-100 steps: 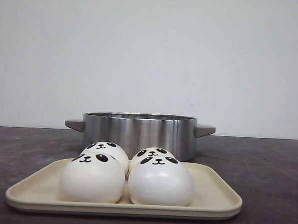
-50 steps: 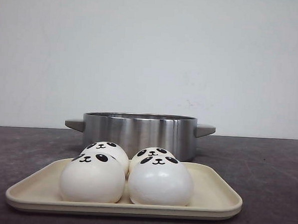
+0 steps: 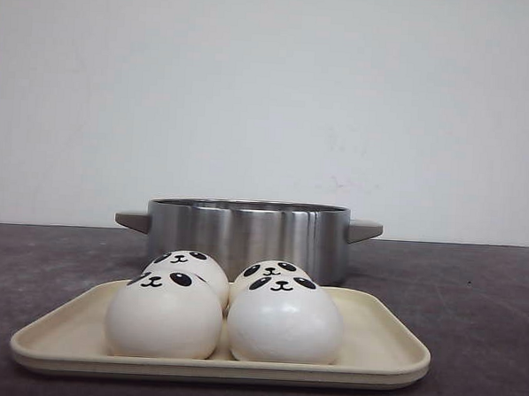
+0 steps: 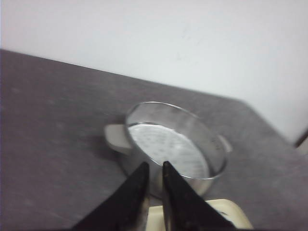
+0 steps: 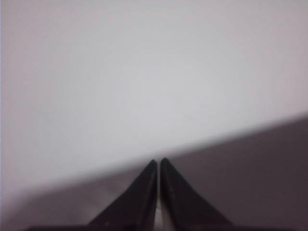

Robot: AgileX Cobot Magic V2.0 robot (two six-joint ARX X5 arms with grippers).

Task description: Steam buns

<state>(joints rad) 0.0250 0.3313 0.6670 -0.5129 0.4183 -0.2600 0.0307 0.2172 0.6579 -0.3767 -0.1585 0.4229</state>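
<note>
Several white panda-faced buns sit on a cream tray (image 3: pixel 389 351): two in front (image 3: pixel 164 321) (image 3: pixel 284 328), with more behind them (image 3: pixel 190 263). A steel pot (image 3: pixel 245 232) stands behind the tray. No gripper appears in the front view. In the left wrist view, my left gripper (image 4: pixel 155 166) is raised well short of the tray's far edge (image 4: pixel 231 214) and faces the empty pot (image 4: pixel 173 149); its black fingers stand slightly apart with nothing between them. My right gripper (image 5: pixel 158 162) is shut and empty, facing the wall. The buns are out of both wrist views.
The pot has a grey handle on each side (image 3: pixel 132 219) (image 3: pixel 366 230). Dark grey tabletop (image 3: pixel 481 298) surrounds the tray and pot, with a white wall behind.
</note>
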